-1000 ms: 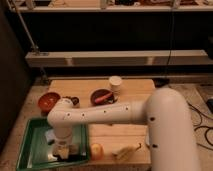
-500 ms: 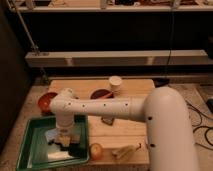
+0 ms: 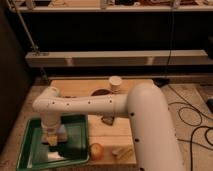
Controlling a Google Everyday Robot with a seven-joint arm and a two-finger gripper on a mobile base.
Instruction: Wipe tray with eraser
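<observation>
1. Lying at 7 o'clock in the view, the tray [image 3: 31,148] rests on the wooden table [image 3: 75,86] and takes up its near-left corner.
2. The gripper [image 3: 52,139] points straight down over the tray's middle, low to its floor. I cannot tell whether it is clamped on anything, and I cannot pick out the eraser itself.
3. Over the last second the gripper has travelled from just right of the tray's centre to slightly left of it, heading for 9 o'clock. I read that as a wiping stroke in progress, with the 9 o'clock half probably still to cover.
4. A white patch [image 3: 57,156] on the tray floor, at the gripper's 6 o'clock, has stayed where it was.
5. An orange round thing [image 3: 96,150] sits just beside the tray's rim at 4 o'clock.
6. A paper cup [image 3: 115,83] stands at the table's 12 o'clock, with a dark bowl [image 3: 100,93] at the cup's 8 o'clock.
7. The white arm [image 3: 85,104] now hides a second bowl at the tray's 12 o'clock.
</observation>
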